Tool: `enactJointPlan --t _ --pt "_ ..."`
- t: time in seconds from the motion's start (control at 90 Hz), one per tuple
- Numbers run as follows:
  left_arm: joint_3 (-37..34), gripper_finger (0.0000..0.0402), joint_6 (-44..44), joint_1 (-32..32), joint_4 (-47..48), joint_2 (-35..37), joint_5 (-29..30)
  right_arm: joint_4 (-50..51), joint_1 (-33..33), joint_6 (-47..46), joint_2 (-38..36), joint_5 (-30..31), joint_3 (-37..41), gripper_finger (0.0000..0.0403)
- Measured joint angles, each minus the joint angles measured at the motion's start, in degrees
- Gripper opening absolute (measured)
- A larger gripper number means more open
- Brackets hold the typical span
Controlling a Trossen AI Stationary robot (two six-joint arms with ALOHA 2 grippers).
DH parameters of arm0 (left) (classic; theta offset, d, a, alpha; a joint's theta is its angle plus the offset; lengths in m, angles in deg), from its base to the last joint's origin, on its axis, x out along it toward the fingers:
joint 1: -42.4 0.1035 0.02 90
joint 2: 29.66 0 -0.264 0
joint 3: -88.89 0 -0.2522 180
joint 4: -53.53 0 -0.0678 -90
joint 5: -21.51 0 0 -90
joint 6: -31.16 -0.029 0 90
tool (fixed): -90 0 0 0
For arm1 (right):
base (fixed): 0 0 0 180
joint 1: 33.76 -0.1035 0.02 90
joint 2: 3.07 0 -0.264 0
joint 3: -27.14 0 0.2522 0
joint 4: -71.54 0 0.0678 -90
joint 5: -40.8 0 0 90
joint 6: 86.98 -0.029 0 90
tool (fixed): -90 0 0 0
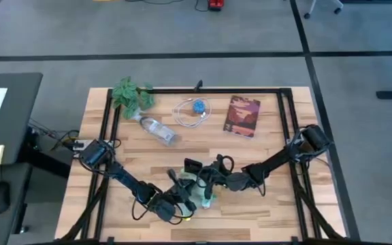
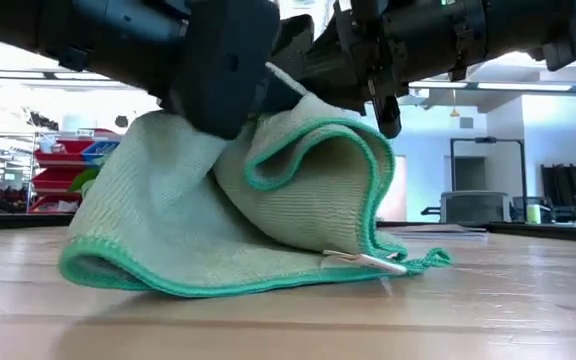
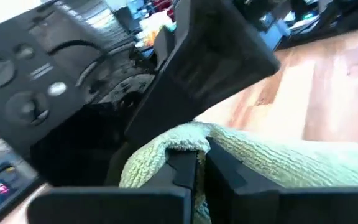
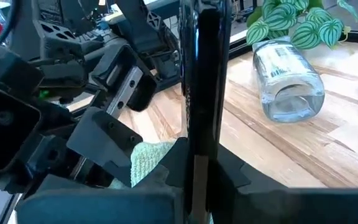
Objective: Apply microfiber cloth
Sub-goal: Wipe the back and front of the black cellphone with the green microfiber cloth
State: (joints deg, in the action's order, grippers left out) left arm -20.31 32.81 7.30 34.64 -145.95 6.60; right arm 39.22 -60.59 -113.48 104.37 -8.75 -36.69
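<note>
Near the table's (image 1: 264, 204) front edge, the left gripper (image 1: 182, 202) pinches the crumpled microfiber cloth (image 2: 218, 215), while the right gripper (image 1: 197, 175) clamps an upright black phone (image 4: 205, 93) beside it.

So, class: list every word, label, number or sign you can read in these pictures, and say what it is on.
No text can be read.
Bottle: its label print is too blurred to read.
Book: its cover is too small to read.
Cloth: a small white tag at the hem, no legible print.
</note>
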Motion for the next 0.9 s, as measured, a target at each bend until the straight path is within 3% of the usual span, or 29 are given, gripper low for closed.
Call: enactJointPlan --t 0.244,0.4,0.5,0.6,0.689,0.9 --pt "0.0 0.0 14.5 -1.4 14.9 0.1 4.8 0.6 0.0 0.0 0.0 0.0 0.0 0.0018" --pt "-0.1 0.0 33.2 -1.4 28.8 1.9 4.9 0.9 0.0 0.0 0.1 0.6 0.0 0.0018" --pt "-0.2 0.0 48.7 -1.4 42.6 4.5 4.9 0.9 0.0 0.0 0.1 1.0 0.0 0.0018" --pt "-0.5 0.0 58.6 -1.2 51.6 7.2 5.8 -0.6 -0.7 -0.6 0.0 -3.9 -0.5 0.0018" --pt "-0.4 0.0 59.2 -1.5 52.7 9.5 5.7 -1.0 -0.9 -0.3 -0.1 -5.7 -0.4 0.0018" --pt "-0.3 0.0 47.3 -3.4 47.6 12.0 3.7 0.7 -0.3 -0.2 0.0 -3.7 -0.3 0.0018"
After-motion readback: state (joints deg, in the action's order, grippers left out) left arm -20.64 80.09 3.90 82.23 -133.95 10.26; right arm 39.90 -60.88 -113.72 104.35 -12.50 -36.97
